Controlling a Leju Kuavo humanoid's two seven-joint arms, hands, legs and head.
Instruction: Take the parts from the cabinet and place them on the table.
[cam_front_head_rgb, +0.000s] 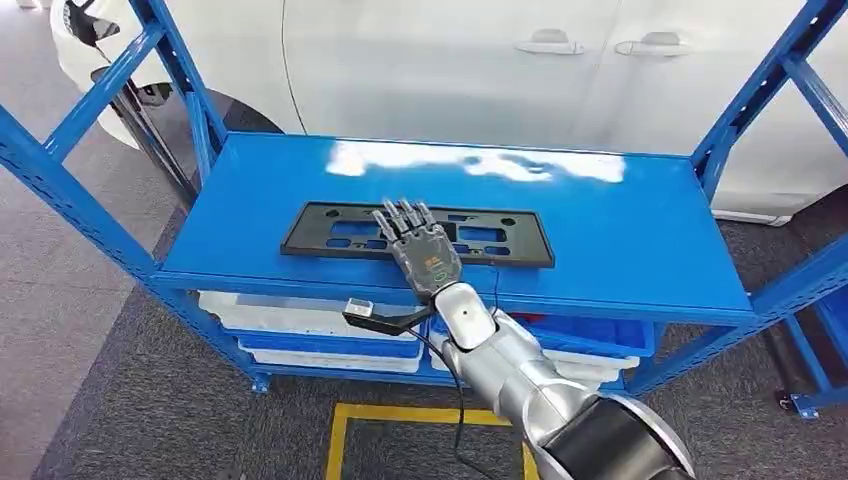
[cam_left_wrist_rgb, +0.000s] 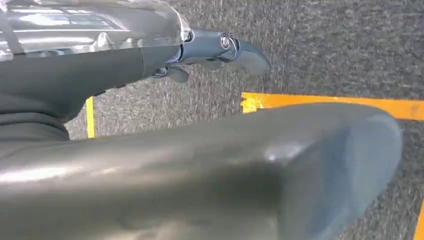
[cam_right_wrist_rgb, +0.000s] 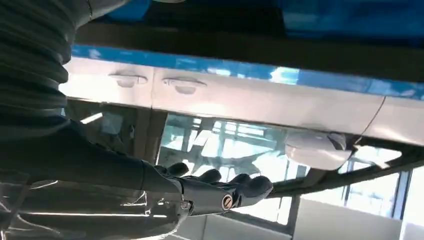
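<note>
1. Right hand (cam_front_head_rgb: 420, 250) stretched forward over the near middle of the black plate (cam_front_head_rgb: 330, 232), fingers straight and slightly spread, palm down. Open, gripping nothing. Fingertips appear to lie on or just above the plate; true contact cannot be told from the head view.
2. Black plate lying flat on the top blue shelf (cam_front_head_rgb: 620, 230), near the front edge, long axis running left to right across the shelf, parallel to that edge. A flat frame with cut-out windows, left part clear of the hand, right part running out past the wrist.
3. The deciding relation: plate directly under and ahead of the right hand, long axis crosswise to the line of the arm. Fingers reaching across the short width, so a grip over the near long edge looks like the natural approach.
4. Left hand (cam_left_wrist_rgb: 220, 52) hanging low beside the body over grey carpet and yellow floor tape (cam_left_wrist_rgb: 320, 102), fingers extended, holding nothing. Well apart from the shelf, so right hand far nearer to the part.
5. White car (cam_front_head_rgb: 450, 60) standing behind the shelf; white bins (cam_front_head_rgb: 300, 320) on the lower level.
6. Judged stage: reach made, grasp not yet closed, plate not yet lifted.
</note>
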